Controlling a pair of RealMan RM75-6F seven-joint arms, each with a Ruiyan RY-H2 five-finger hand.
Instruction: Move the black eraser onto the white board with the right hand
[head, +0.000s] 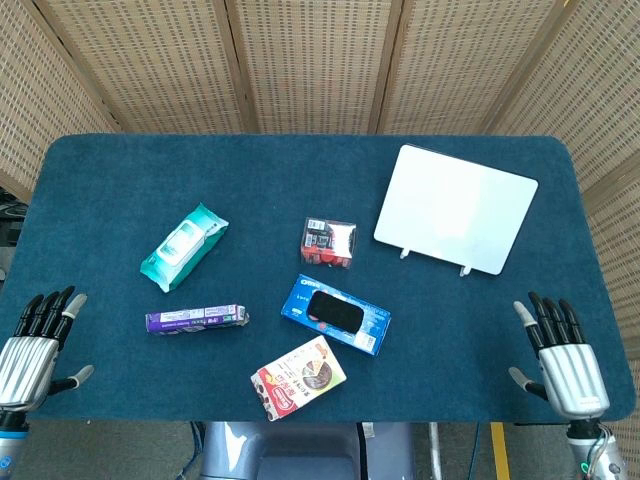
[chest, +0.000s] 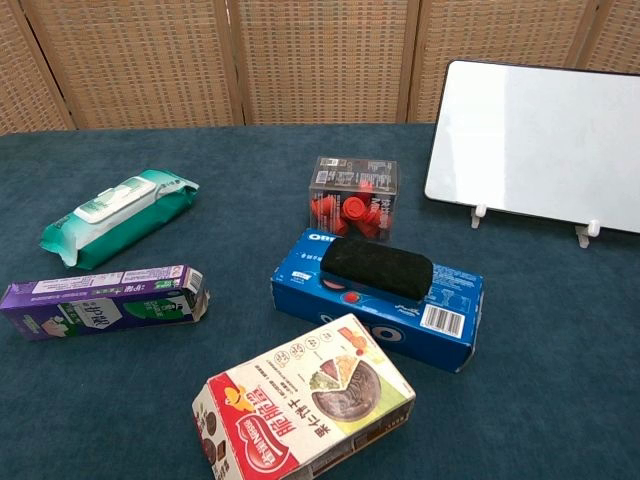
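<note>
Nothing begun yet on the blue surface: white board sits far right, black eraser lies atop the blue cookie box, my right hand waits empty with fingers spread, so next I reach in and grip the eraser.

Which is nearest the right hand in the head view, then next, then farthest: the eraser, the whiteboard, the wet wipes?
From the right hand, which hovers open at the table's near right edge:
1. Whiteboard, up and a little left of the hand.
2. Eraser, lying on the blue Oreo box at mid-table.
3. Wet wipes, far across on the left side.
</note>
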